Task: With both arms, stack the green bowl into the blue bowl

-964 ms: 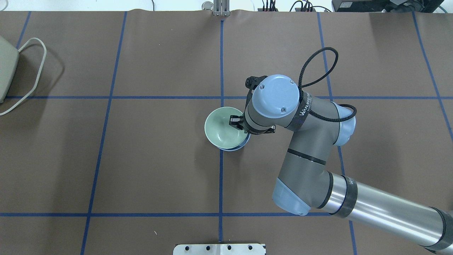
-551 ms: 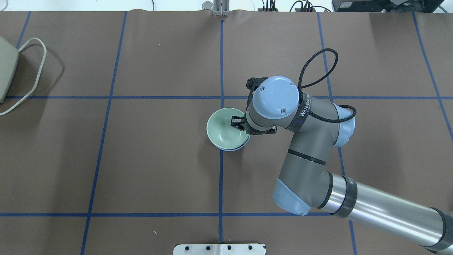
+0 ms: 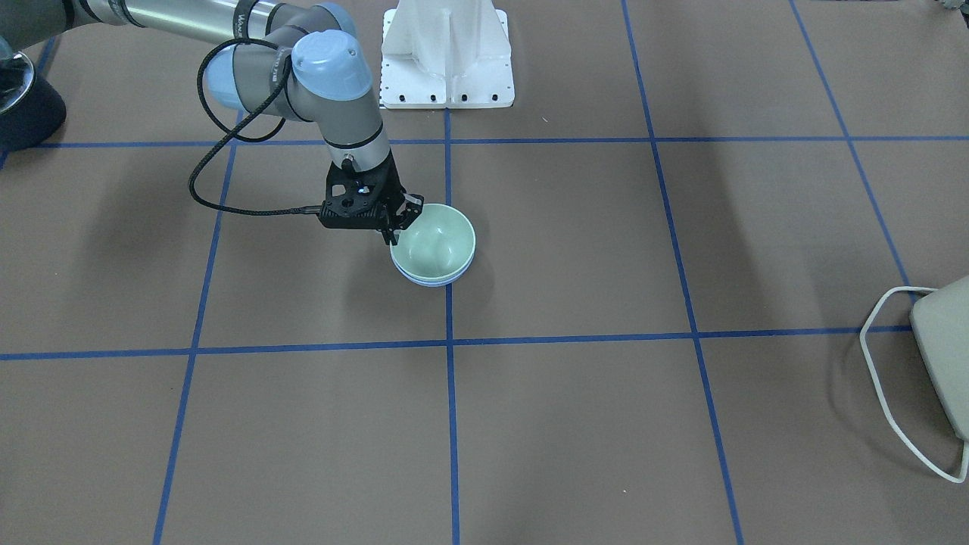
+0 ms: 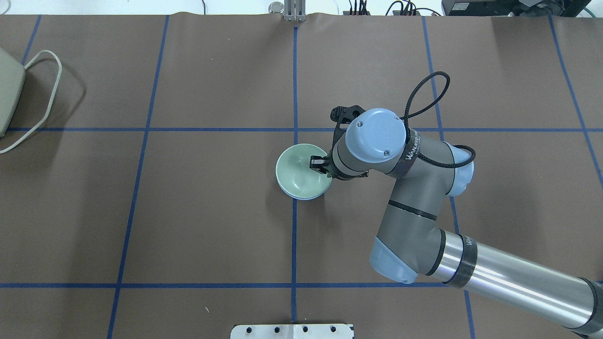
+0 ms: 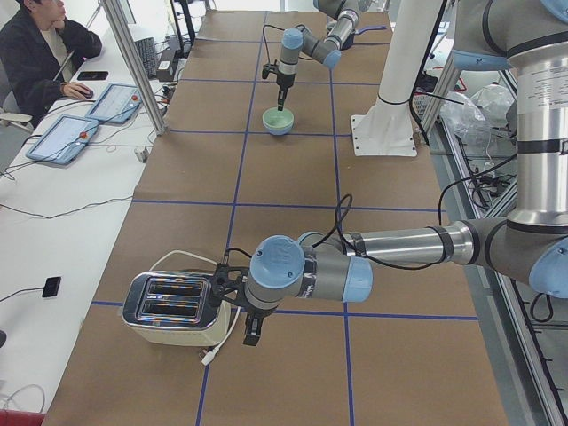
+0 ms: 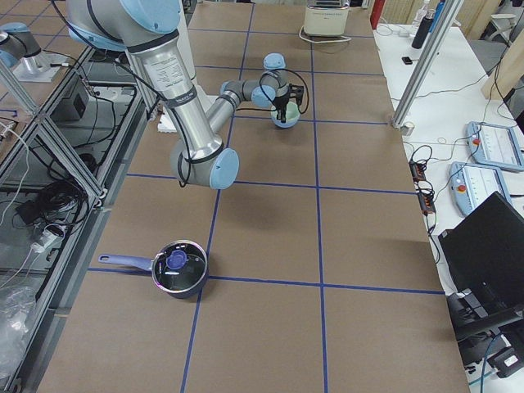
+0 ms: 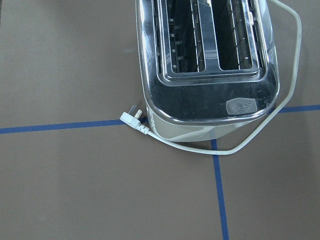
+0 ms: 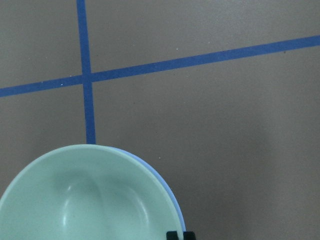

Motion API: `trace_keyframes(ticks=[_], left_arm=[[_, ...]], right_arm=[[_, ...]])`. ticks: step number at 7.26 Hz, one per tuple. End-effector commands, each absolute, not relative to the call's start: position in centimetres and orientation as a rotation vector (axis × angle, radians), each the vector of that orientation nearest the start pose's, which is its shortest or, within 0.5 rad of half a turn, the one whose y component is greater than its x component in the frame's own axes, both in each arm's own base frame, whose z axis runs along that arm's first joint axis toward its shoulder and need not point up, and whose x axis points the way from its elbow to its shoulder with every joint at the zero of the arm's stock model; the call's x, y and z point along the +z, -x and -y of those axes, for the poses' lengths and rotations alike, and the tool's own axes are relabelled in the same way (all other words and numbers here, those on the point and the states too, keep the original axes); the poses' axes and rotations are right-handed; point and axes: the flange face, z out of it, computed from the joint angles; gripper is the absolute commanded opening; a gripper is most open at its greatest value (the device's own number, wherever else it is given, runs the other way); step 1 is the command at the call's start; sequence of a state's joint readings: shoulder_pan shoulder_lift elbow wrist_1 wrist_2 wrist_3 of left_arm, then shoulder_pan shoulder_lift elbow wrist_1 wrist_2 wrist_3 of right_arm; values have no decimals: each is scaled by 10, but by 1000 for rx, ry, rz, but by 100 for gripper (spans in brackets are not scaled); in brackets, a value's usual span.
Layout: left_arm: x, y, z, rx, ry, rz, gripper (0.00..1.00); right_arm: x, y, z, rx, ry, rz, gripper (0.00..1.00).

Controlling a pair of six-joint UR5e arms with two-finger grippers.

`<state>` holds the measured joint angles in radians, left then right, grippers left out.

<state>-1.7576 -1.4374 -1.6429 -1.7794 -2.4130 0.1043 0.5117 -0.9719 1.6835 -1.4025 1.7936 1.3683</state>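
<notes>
Green bowl point(image 4: 299, 172) sits nested in the blue bowl point(image 3: 431, 282) at mid-frame. My right gripper point(image 4: 322, 167) pinches its rim. Left gripper point(image 5: 252, 330), beside the toaster point(image 5: 173, 306): can't tell. I judge only the release remains.

Green bowl point(image 4: 297, 170): pale mint green, glossy, plain.
Blue bowl point(image 3: 431, 284): periwinkle, plain; a thin band shows at the green bowl's 6 o'clock edge.
Table cover point(image 4: 212, 212): matt brown with a dark-blue tape grid.
Right arm point(image 4: 410, 207): grey and silver, light-blue joint caps, black braided cable.
Right gripper point(image 4: 319, 165): black.
Toaster point(image 7: 210, 65): chrome top, cream body, white cord point(image 7: 230, 153).
Saucepan point(image 6: 178, 270): dark, with a blue handle at 9 o'clock.
</notes>
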Motion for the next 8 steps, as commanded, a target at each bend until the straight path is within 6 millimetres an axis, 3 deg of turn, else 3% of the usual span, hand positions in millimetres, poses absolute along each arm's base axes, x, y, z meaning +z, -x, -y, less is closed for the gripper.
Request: trace_keyframes(ticks=[1,2,3,4,5,6,8], left_arm=[[659,139,425,-13,-258,-812,99],[659,139,425,-13,-258,-812,99],[659,139,425,-13,-258,-812,99],[660,136,426,-10,-252,-815,99],[660,134,426,-9,-246,-818,99],[660,131,427,-6,-243,-821,99],[655,109,435,28,-218,-820,99]], right_arm=[[243,534,428,190,-111,896,0],[243,534,427,189,-112,897,32],[244,533,429,198,-130,889,99],[240,529,434,208,-163,889,100],[236,505,459,204,-190,888,100],[239,466,496,189,-191,890,100],[280,360,563,86,-188,887,100]])
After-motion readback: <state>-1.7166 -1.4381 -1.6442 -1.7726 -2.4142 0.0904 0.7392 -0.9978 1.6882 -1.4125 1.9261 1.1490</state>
